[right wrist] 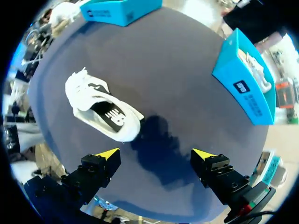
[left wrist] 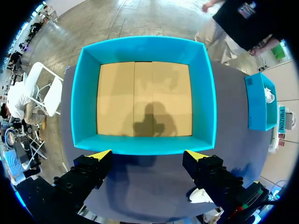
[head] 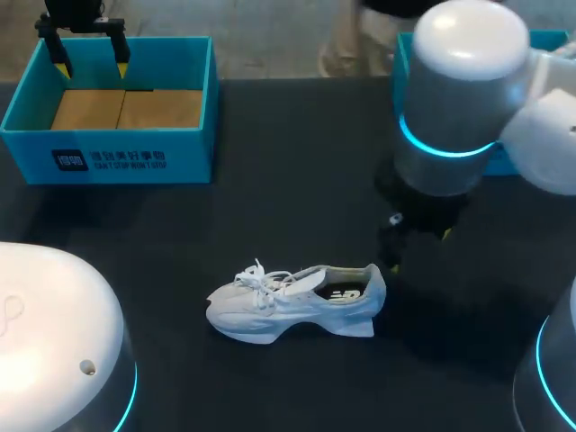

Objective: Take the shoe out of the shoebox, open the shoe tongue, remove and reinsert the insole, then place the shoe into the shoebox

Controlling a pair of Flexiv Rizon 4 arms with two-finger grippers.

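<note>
Shoe [head: 297, 301] lies on the surface [head: 288, 162], lower middle. Left fingers [head: 121, 61] hang spread over the box [head: 108, 157], upper left; right fingers [right wrist: 108, 156] spread near the heel.

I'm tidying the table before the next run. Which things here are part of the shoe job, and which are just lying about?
Part of the job:
white shoe, lying on the table
empty blue shoebox, under the open left hand
right hand, open, near the shoe

Lying about:
second blue box at the table's right, with something white inside
</note>
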